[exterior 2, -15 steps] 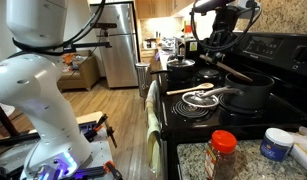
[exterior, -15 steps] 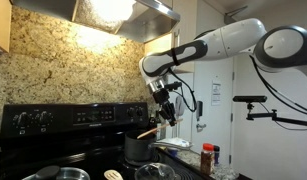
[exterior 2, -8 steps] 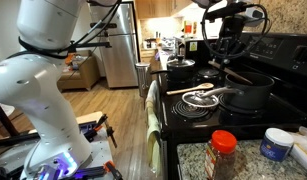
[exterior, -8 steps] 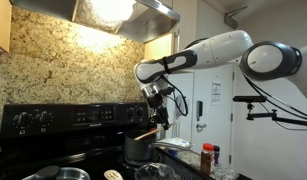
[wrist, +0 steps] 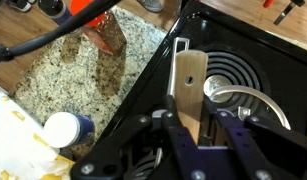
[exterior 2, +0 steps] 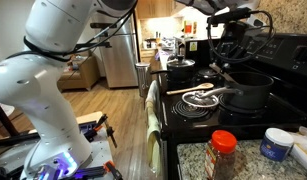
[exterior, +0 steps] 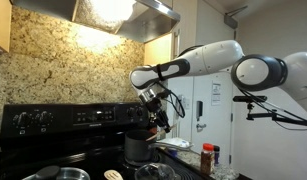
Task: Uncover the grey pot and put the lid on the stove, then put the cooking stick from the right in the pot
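Stick [wrist: 190, 85] sits clamped between the fingers of the gripper [wrist: 197, 116], jaws narrow on the pale wood. In the wrist view its handle end juts toward 12 o'clock from the fingertips, above a coil burner [wrist: 236, 72] on the stove [exterior 2: 188, 120]. In an exterior view the gripper [exterior 2: 229, 60] hangs at 11 o'clock from the open pot [exterior 2: 249, 93], close above its rim. The lid [exterior 2: 200, 98] lies on the front burner, at 9 o'clock from the pot.
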`<state>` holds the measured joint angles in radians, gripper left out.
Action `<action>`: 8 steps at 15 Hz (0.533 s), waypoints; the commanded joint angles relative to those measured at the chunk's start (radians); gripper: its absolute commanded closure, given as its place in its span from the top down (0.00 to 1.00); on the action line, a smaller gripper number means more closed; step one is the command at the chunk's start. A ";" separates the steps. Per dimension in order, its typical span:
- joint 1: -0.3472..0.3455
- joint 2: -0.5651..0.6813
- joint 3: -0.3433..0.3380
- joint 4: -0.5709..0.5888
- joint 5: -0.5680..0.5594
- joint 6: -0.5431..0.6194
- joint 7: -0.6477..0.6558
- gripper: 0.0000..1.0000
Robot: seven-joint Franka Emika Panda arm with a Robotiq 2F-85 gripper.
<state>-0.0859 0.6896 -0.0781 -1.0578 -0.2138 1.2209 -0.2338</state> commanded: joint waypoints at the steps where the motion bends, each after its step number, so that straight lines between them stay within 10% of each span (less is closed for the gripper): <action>1: 0.002 0.051 0.014 0.093 -0.040 -0.046 -0.068 0.12; 3: 0.010 0.065 0.015 0.115 -0.060 -0.050 -0.094 0.19; 4: 0.013 0.068 0.015 0.120 -0.067 -0.045 -0.093 0.52; 8: 0.022 0.066 0.017 0.132 -0.079 -0.037 -0.103 0.72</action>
<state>-0.0664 0.7364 -0.0680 -0.9793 -0.2648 1.2144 -0.3016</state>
